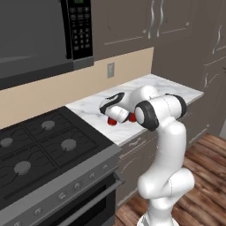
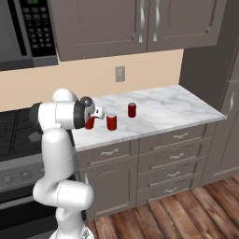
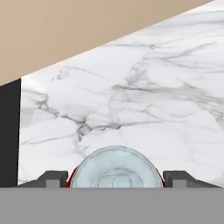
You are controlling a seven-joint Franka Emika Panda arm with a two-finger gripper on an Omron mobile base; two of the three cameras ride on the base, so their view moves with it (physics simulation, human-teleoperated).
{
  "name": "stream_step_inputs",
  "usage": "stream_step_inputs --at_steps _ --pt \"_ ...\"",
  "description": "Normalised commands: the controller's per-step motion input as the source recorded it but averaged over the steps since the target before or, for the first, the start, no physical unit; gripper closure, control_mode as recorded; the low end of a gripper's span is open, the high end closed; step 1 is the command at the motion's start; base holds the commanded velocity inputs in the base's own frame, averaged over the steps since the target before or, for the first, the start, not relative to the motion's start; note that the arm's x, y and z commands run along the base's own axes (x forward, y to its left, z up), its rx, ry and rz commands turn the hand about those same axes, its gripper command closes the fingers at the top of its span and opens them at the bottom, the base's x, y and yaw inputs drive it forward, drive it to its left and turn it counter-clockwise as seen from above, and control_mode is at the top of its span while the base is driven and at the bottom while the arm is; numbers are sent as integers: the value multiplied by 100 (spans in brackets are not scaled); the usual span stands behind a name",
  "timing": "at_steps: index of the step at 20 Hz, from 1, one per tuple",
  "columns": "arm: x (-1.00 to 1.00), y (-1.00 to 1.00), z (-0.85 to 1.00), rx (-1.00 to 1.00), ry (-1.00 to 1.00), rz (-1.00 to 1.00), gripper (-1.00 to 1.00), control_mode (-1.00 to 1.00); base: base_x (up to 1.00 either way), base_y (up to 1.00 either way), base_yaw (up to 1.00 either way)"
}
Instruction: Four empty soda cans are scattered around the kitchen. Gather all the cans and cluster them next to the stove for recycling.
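Note:
A red soda can [image 3: 114,168] with a silvery top sits between my gripper's [image 3: 114,179] two fingertips, which press on its sides. This can [image 2: 89,123] is on or just above the marble counter [image 2: 163,109], close to the right edge of the stove [image 1: 44,141]. My gripper [image 2: 92,118] comes down on it from above and hides part of it. A second red can [image 2: 111,122] stands just right of it, and a third [image 2: 132,110] is farther back. In the left base view the held can [image 1: 112,120] and a neighbour [image 1: 132,117] peek out under the hand.
A dark microwave [image 1: 39,31] hangs over the stove. Brown wall cabinets [image 2: 140,23] run above the counter, with a wall outlet [image 2: 120,73] between them. Drawers [image 2: 172,154] sit below, and a tall cabinet [image 2: 228,93] closes the counter's right end.

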Motion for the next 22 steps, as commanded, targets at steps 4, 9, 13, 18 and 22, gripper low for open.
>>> stream_step_inputs --at_steps 4,9,13,18,22 --pt "0 16 -16 0 0 5 100 -100 0 0 0" --pt "0 18 -28 -2 0 4 100 -100 0 0 0" --pt "0 20 -39 -5 0 4 100 -100 0 0 0" --pt "0 20 -44 -4 0 4 100 -100 0 0 0" --pt "0 16 -34 -4 0 3 100 -100 0 0 0"
